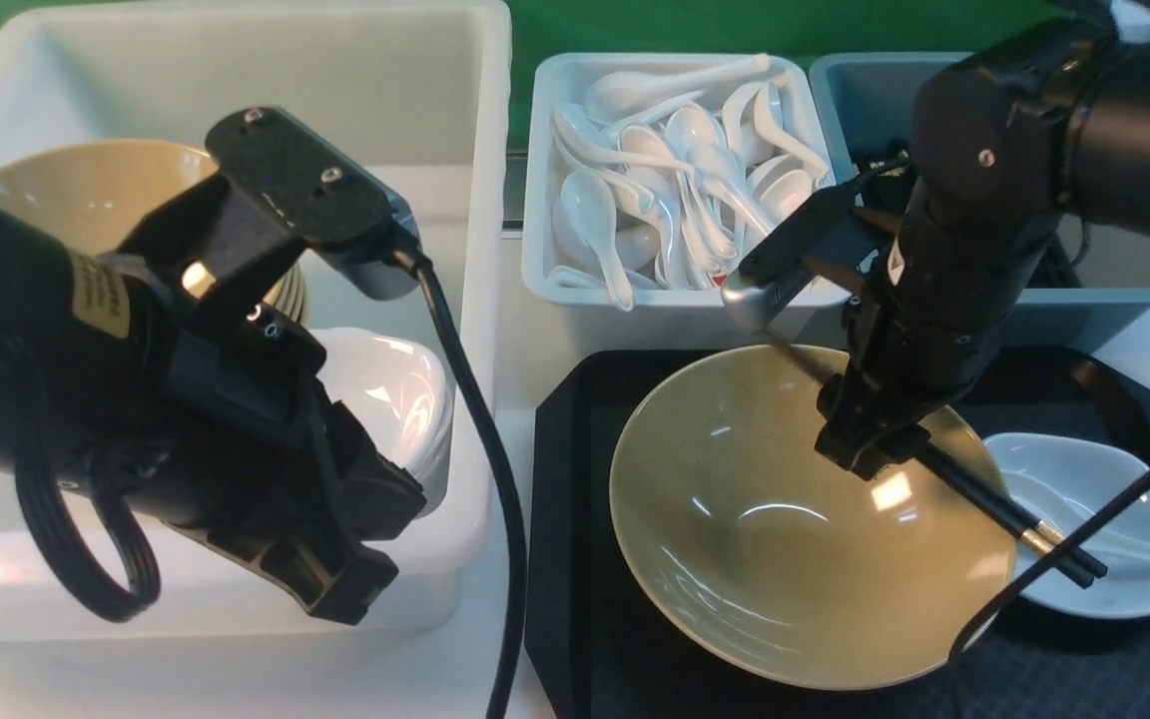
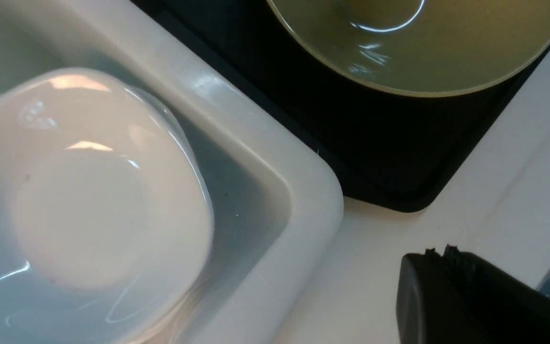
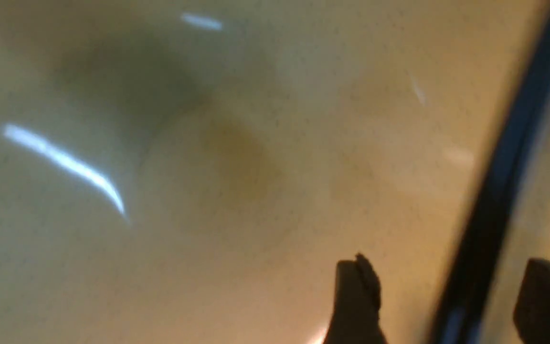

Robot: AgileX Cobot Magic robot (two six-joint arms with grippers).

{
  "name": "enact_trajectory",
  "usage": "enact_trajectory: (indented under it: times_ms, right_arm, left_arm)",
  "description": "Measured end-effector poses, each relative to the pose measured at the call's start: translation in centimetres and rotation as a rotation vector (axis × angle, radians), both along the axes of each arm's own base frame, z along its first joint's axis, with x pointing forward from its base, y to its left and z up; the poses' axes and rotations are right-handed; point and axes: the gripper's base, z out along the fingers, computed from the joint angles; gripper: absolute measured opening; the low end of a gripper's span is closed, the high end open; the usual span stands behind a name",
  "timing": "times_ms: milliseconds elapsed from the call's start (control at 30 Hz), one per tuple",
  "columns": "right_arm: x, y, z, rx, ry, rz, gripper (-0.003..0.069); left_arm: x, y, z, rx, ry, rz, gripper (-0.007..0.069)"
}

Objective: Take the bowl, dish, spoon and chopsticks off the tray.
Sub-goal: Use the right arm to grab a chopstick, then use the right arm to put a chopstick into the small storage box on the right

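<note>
While my left pincer point(image 1: 350, 584) hangs pressed together above the bench point(image 1: 236, 684), by the near corner of the white tub point(image 1: 475, 330) and with nothing in it that I can see, the work belongs to the right side. On the black tray point(image 1: 575, 599) the bowl point(image 1: 765, 539) sits untouched. The chopsticks point(image 1: 994, 509) lie slanted across its right rim, their gold-banded ends over the dish point(image 1: 1064, 444), where the spoon point(image 1: 1149, 556) also rests. My right pincer point(image 1: 869, 449) stands low inside the bowl with its jaws spread, one finger on either side of the sticks, neither pressing as far as the wrist view shows. I judge the chopsticks step is in hand and nothing is cleared yet. Next I need to close squarely on both sticks, lift without dragging the bowl rim, and carry them to the grey-blue bin point(image 1: 1134, 290) beyond the tray, beside the spoon bin point(image 1: 545, 200).
</note>
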Motion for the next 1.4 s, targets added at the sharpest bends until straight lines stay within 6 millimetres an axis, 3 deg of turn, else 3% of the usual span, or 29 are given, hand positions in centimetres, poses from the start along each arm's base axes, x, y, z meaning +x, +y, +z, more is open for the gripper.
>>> enact_trajectory:
  times_ms: [167, 333, 400, 500, 567, 767, 800, 933, 967, 1067, 1167, 1300, 1400]
  right_arm:
    - [0.4, 0.2, -0.5, 0.000, 0.001, 0.001, 0.0424]
    - [0.4, 0.2, -0.4, 0.000, -0.001, 0.001, 0.0225]
    - [0.2, 0.1, -0.4, -0.013, 0.017, 0.006, 0.0098]
    - [-0.1, -0.1, 0.2, -0.020, 0.027, 0.019, 0.0078]
    - [-0.2, -0.1, 1.3, -0.013, 0.009, 0.019, 0.0078]
    - [-0.6, -0.4, 8.1, 0.075, -0.170, 0.020, 0.0078]
    - [-0.6, -0.4, 8.3, 0.077, -0.175, 0.019, 0.0078]
    - [0.6, -1.5, 12.7, 0.151, -0.327, -0.025, 0.0078]
    - [0.6, -1.6, 12.7, 0.151, -0.327, -0.029, 0.0078]
    - [2.9, -3.9, 16.1, 0.258, -0.534, -0.162, 0.0078]
    - [5.7, -6.7, 17.5, 0.363, -0.707, -0.329, 0.0078]
    - [9.1, -9.1, 16.1, 0.450, -0.799, -0.490, 0.0078]
    - [12.9, -10.6, 11.8, 0.473, -0.793, -0.591, 0.0079]
  left_arm:
    - [0.0, 0.1, -0.1, 0.013, -0.007, -0.005, -0.0008]
    - [0.1, 0.1, -1.1, 0.020, -0.002, 0.000, -0.0008]
    - [0.1, 0.2, -1.5, 0.032, 0.003, 0.002, -0.0008]
    - [0.1, 0.2, -1.7, 0.039, 0.000, 0.002, -0.0008]
    - [0.2, 0.2, -1.7, 0.040, -0.004, 0.003, -0.0008]
    - [0.4, 0.2, -1.5, 0.032, -0.036, 0.008, -0.0008]
    - [0.4, 0.2, -1.5, 0.032, -0.036, 0.008, -0.0008]
    - [0.6, 0.1, -1.5, 0.022, -0.049, 0.014, -0.0008]
    - [0.6, 0.1, -1.5, 0.021, -0.048, 0.016, -0.0008]
    - [0.6, 0.1, -1.4, 0.013, -0.038, 0.034, -0.0008]
    - [0.6, 0.0, -1.4, -0.001, -0.030, 0.048, -0.0008]
    - [0.6, -0.1, -1.3, -0.028, -0.030, 0.055, -0.0008]
    - [0.5, -0.4, -1.2, -0.065, -0.014, 0.060, -0.0008]
